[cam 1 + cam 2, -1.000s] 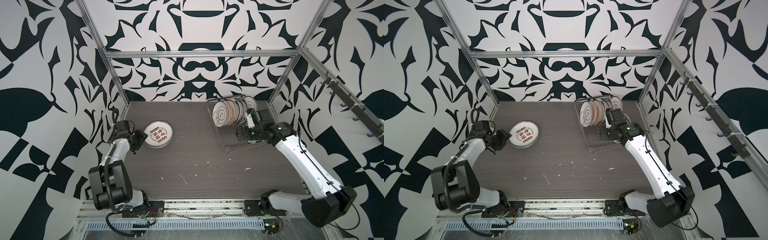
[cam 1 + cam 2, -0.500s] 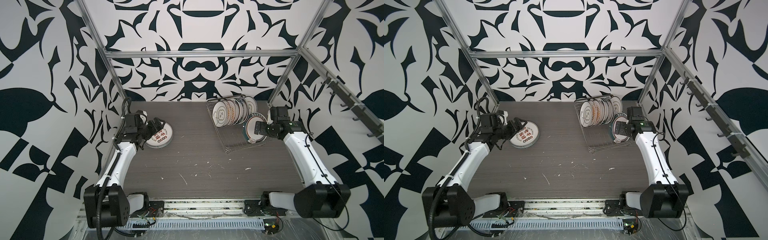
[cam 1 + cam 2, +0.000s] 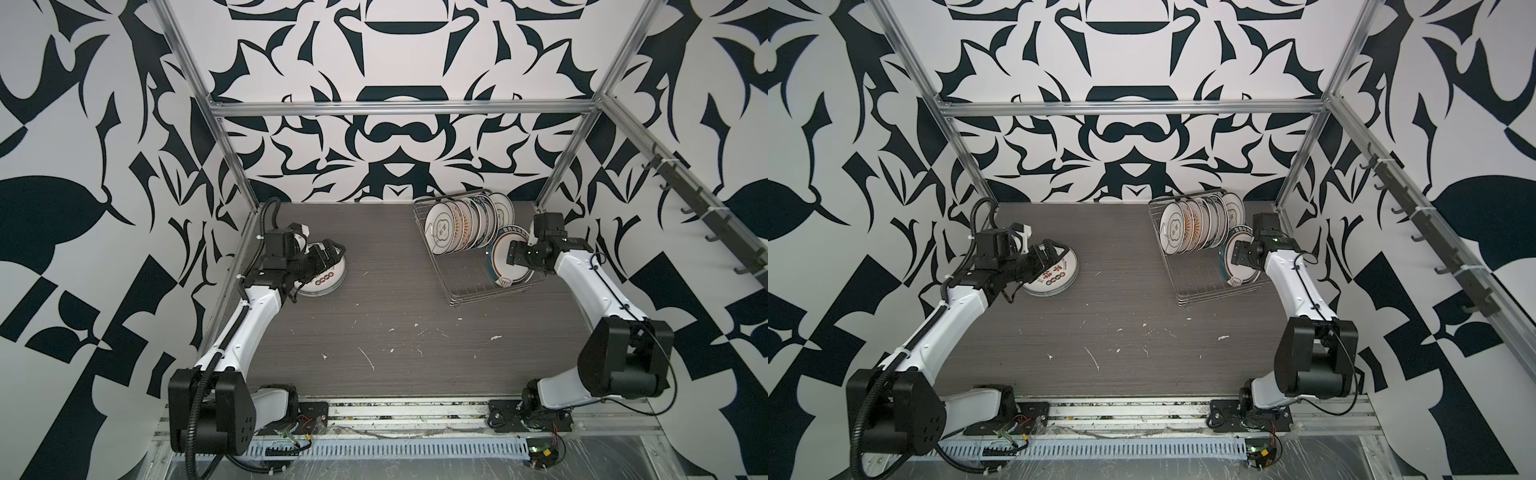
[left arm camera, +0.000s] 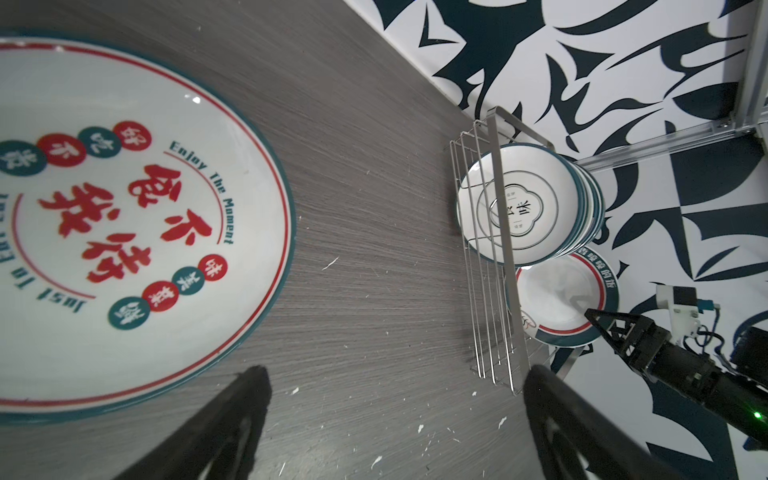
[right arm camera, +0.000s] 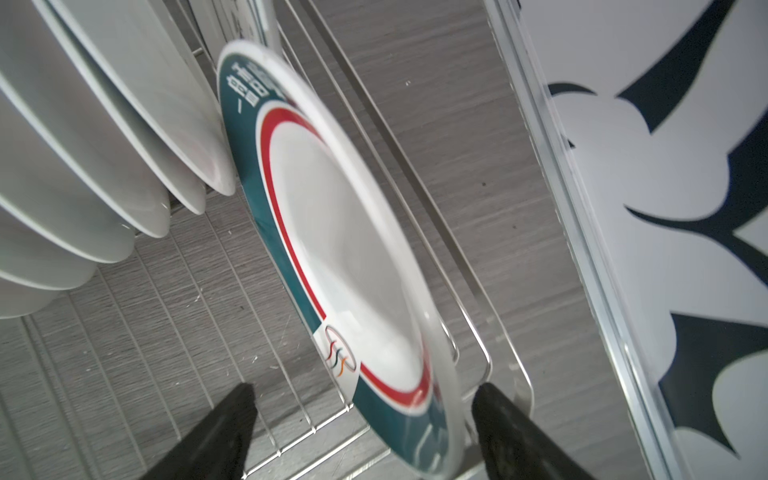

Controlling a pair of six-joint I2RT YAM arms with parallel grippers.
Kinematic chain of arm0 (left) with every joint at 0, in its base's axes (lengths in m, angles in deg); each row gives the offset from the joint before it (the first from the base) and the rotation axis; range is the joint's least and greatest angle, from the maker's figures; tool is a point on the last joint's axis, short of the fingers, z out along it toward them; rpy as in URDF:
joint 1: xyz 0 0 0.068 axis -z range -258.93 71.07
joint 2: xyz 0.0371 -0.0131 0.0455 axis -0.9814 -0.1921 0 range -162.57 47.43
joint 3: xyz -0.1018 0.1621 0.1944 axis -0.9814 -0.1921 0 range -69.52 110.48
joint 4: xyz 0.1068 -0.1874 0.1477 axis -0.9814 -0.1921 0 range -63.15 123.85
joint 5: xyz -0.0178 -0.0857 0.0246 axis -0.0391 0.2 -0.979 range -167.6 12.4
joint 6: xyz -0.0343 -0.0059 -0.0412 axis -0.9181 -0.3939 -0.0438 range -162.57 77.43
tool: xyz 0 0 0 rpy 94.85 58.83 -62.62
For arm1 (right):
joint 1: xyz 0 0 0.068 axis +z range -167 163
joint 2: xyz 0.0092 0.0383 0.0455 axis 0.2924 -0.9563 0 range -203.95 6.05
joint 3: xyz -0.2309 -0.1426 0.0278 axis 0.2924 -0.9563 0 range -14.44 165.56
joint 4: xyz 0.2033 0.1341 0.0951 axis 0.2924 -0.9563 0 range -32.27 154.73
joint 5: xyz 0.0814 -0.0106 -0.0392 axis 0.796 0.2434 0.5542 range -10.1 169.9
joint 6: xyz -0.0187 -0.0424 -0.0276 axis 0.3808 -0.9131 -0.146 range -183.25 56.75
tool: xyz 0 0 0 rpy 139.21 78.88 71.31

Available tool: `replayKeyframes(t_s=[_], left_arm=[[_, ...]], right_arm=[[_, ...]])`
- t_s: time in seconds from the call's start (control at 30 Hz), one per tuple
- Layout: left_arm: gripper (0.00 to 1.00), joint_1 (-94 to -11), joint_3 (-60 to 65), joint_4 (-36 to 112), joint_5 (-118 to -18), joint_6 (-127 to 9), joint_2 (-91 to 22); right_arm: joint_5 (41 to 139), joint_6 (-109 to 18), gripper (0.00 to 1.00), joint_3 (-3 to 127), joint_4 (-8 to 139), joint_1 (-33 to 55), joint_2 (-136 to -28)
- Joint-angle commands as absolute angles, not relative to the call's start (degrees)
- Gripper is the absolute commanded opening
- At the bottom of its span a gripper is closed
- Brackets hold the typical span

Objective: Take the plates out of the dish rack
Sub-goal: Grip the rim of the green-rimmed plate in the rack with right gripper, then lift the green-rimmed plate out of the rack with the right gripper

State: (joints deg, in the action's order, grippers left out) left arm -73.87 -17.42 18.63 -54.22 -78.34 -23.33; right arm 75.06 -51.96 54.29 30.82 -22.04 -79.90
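The dish rack (image 3: 478,286) (image 3: 1200,286) of silver wire stands at the back right. A row of several upright plates (image 3: 461,226) (image 3: 1196,224) fills its far end. One larger plate (image 3: 505,272) (image 5: 332,232) with a teal and red rim leans at the rack's right side. My right gripper (image 3: 510,254) (image 5: 365,390) is open and straddles that plate's rim, with a gap on one side. At the left a stack of plates (image 3: 330,278) (image 4: 124,208) lies flat on the table. My left gripper (image 3: 330,251) (image 4: 395,374) hovers open over the stack's edge, holding nothing.
The rack sits close to the right wall's metal post (image 3: 557,183). A rail of dark hooks (image 3: 706,224) runs along the right wall. White specks (image 3: 368,357) are scattered over the dark wood table. Patterned walls close in three sides.
My left arm swung from beside the flat stack to above it and its gripper opened wide. My right arm moved to the rack's right side and its jaws narrowed around the leaning plate.
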Motion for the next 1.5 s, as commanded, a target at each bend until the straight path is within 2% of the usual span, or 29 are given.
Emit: replayKeyframes(t_s=[0.0,0.3,0.63,0.83,1.47], left_arm=[[0.99,-73.7,-18.9,18.4,-55.1,-78.6,-21.3],[0.99,-73.7,-19.9,17.7,-57.8,-79.5,-20.8],[0.99,-73.7,-19.5,14.4,-66.9,-80.9,-21.3],[0.99,-73.7,-19.1,14.1,-65.5,-80.7,-23.5],[0.99,-72.2,-16.2,16.9,-57.8,-74.4,-25.2]], right_arm=[[76.3,-53.8,0.77,55.2,33.9,-22.9,-80.5],[77.6,-55.8,0.58,53.3,36.5,-24.0,-81.7],[79.1,-56.0,0.41,51.5,37.8,-24.0,-81.8],[79.1,-55.8,0.26,51.3,37.2,-24.0,-81.5],[75.6,-53.8,0.05,51.5,34.4,-24.0,-72.1]])
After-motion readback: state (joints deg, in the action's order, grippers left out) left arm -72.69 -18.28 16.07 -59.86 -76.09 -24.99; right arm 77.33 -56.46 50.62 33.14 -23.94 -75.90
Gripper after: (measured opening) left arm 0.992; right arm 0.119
